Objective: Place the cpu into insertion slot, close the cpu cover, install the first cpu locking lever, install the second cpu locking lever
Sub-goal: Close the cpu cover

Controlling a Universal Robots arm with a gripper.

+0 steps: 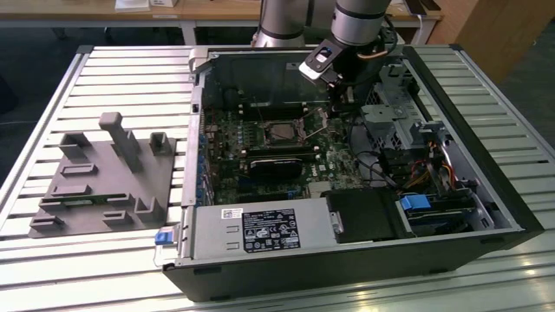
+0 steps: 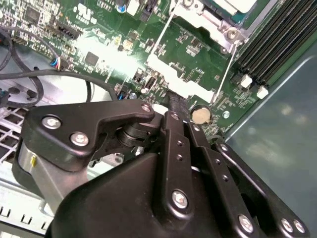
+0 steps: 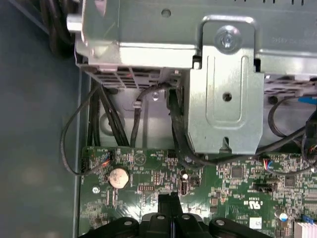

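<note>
The cpu (image 1: 280, 132) lies flat in the insertion slot (image 1: 264, 127) on the green board inside the open computer case; its silvery top (image 2: 234, 5) also shows in the second wrist view. The cpu cover (image 2: 173, 74), a thin silvery frame, stands raised off the slot on the side toward my gripper, with two thin metal rods (image 2: 225, 72) along its sides. My gripper (image 1: 335, 112) reaches down into the case just beyond the cover (image 1: 316, 121). Its black fingers are pressed together, the tip (image 2: 173, 101) right at the cover's free edge. In the first wrist view my gripper (image 3: 171, 197) hovers close above the board.
A silver drive cage (image 3: 223, 89) and black cables (image 3: 104, 119) crowd the space past my gripper. A coin battery (image 2: 200, 115) sits beside the fingertips. A black block (image 1: 279, 164) and the grey labelled power box (image 1: 251, 231) lie nearer the front. A grey fixture (image 1: 104, 175) stands at the exterior view's left.
</note>
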